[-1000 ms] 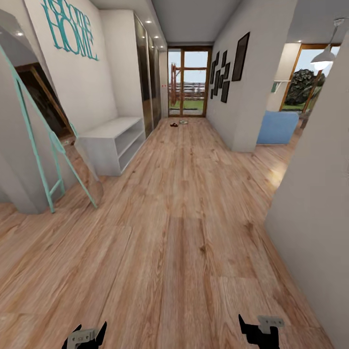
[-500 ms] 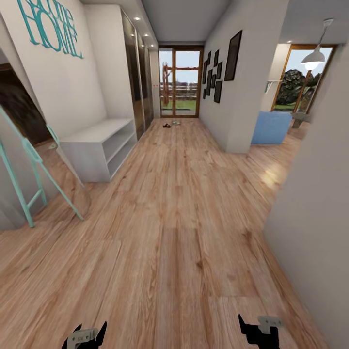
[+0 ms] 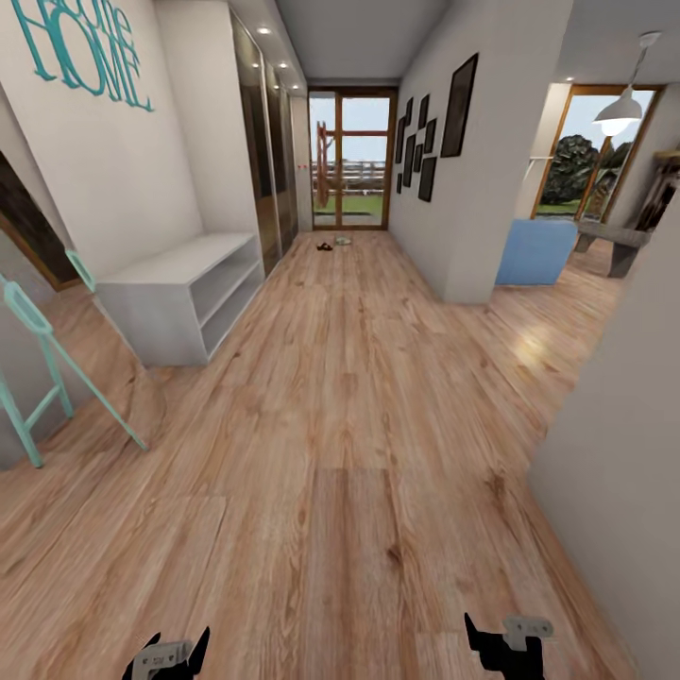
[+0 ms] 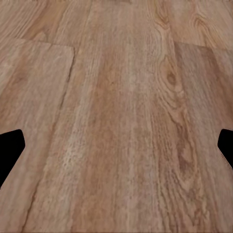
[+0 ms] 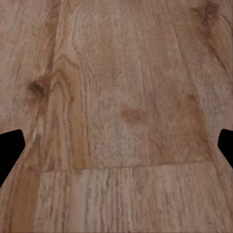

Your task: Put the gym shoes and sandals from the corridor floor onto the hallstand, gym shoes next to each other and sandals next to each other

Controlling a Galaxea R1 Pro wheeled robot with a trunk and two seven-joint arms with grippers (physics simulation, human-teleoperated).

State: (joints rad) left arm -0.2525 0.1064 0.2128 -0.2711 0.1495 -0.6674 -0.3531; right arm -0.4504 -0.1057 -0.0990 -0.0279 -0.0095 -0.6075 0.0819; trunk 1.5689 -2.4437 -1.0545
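Leftward, the hallstand (image 3: 179,293) stands against the corridor wall. Straight ahead, at the far end of the corridor floor (image 3: 359,425) by the glass door, lie small dark and pale shapes, likely the shoes (image 3: 333,244), well beyond both arms. Left gripper (image 3: 170,652) and right gripper (image 3: 503,640) hang low, fingers spread, empty; neither arm looks nearer.

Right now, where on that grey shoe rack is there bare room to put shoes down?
The hallstand by the left wall looks bare: its flat top and both open shelf slots appear free. The only clutter is small shoes on the corridor floor near the far glass door.
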